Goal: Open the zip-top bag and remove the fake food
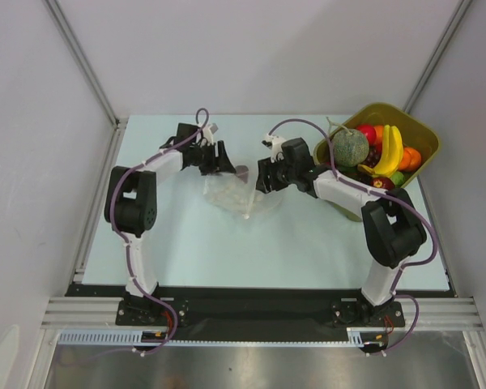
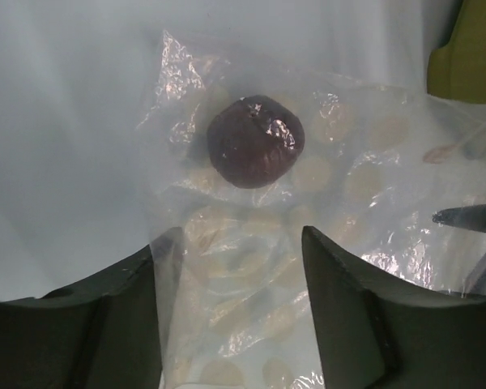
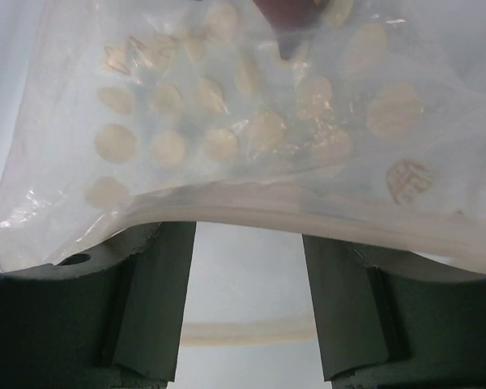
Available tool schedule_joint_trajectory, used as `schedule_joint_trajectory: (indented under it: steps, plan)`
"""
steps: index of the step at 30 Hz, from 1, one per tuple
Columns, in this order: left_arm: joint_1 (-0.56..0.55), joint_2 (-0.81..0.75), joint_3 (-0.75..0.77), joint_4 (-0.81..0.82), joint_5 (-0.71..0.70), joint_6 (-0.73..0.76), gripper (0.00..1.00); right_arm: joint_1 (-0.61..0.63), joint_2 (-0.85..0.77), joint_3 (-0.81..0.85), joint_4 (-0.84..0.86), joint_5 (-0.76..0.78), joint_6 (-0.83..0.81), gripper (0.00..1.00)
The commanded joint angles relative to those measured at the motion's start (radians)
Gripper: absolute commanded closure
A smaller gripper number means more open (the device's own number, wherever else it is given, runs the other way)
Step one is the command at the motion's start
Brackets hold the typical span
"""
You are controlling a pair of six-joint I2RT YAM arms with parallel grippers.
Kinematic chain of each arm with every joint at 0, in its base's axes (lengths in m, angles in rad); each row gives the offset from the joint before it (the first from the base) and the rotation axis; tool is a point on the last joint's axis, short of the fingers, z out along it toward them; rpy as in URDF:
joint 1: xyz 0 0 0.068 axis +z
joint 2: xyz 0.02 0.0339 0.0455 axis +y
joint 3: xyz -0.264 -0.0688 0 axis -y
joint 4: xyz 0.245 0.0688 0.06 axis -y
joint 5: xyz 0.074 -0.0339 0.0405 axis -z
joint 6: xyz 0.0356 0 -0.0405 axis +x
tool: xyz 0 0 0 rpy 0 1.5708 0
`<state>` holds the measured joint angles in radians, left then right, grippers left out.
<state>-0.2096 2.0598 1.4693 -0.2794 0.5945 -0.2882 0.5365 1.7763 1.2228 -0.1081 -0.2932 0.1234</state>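
The clear zip-top bag (image 1: 241, 194) lies crumpled on the table between my two grippers. A dark maroon round piece (image 2: 255, 142) sits inside it, seen through the plastic (image 2: 364, 178). My left gripper (image 2: 231, 239) is open, its fingers either side of a fold of the bag; in the top view it (image 1: 221, 160) is at the bag's far left edge. My right gripper (image 3: 247, 231) is open, and the bag's cream zip strip (image 3: 227, 203) runs across its fingertips. A second cream strip (image 3: 251, 331) shows lower between the fingers. The right gripper (image 1: 266, 177) is at the bag's right edge.
An olive-green tub (image 1: 421, 134) stands at the back right, just behind my right arm. It holds a grey-green melon (image 1: 350, 147), a yellow banana (image 1: 391, 150) and other toy fruits. Grey walls enclose the table on the left, back and right.
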Motion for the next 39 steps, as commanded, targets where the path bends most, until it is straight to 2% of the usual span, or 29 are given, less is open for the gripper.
schedule_joint_trajectory:
  steps: [1, 2, 4, 5, 7, 8, 11, 24, 39]
  plan:
    - [-0.025, 0.02, 0.008, -0.001, -0.002, 0.026, 0.37, 0.023, 0.04, 0.006, 0.08, 0.029, 0.039, 0.41]
    - [-0.034, 0.023, 0.009, -0.004, -0.004, 0.029, 0.46, 0.026, 0.046, 0.006, 0.09, 0.032, 0.047, 0.41]
    - [-0.043, 0.023, 0.011, -0.023, -0.002, 0.043, 0.56, 0.026, 0.06, 0.004, 0.099, 0.043, 0.062, 0.41]
    - [-0.05, 0.022, 0.01, -0.029, 0.004, 0.046, 0.66, 0.026, 0.064, 0.004, 0.097, 0.046, 0.073, 0.4]
    - [-0.051, -0.001, -0.02, -0.03, 0.008, 0.053, 0.75, 0.031, 0.069, 0.004, 0.13, 0.06, 0.082, 0.4]
    - [-0.053, -0.013, -0.036, -0.027, 0.008, 0.055, 0.84, 0.033, 0.069, 0.004, 0.13, 0.072, 0.087, 0.4]
    - [-0.053, -0.058, -0.11, -0.015, 0.022, 0.061, 0.99, 0.045, 0.061, -0.006, 0.128, 0.13, 0.09, 0.39]
    - [-0.057, -0.225, -0.369, 0.025, 0.243, 0.032, 1.0, 0.092, 0.048, -0.085, 0.15, 0.161, 0.061, 0.36]
    - [-0.059, -0.205, -0.363, 0.029, 0.343, -0.012, 1.0, 0.192, 0.035, -0.154, 0.261, 0.115, 0.013, 0.39]
